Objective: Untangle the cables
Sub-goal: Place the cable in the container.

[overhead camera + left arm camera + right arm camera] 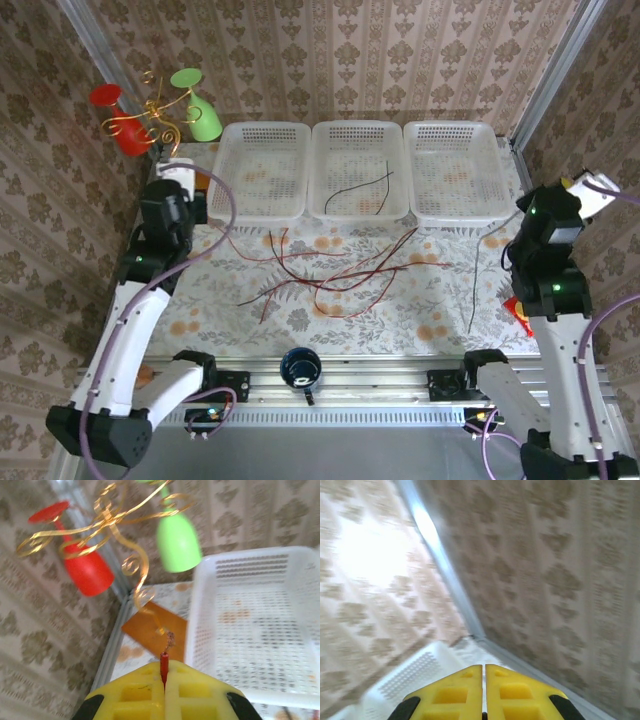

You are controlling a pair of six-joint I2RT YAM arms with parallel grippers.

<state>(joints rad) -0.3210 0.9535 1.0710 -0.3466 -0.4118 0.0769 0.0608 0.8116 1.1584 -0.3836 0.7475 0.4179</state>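
Observation:
Several thin red and black cables lie crossed in a loose tangle on the flowered tablecloth in front of the baskets. One grey cable runs down the right side. A red and a black cable lie in the middle white basket. My left gripper is raised at the back left, beside the left basket. In the left wrist view that left gripper is shut on a red cable whose frayed tip pokes out. My right gripper is shut, raised toward the back right corner, with a thin cable between its tips.
A gold wire rack holds a red glass and a green glass at the back left, close to my left gripper. A third white basket stands at the back right. A dark blue mug sits at the near edge. Patterned walls close in on both sides.

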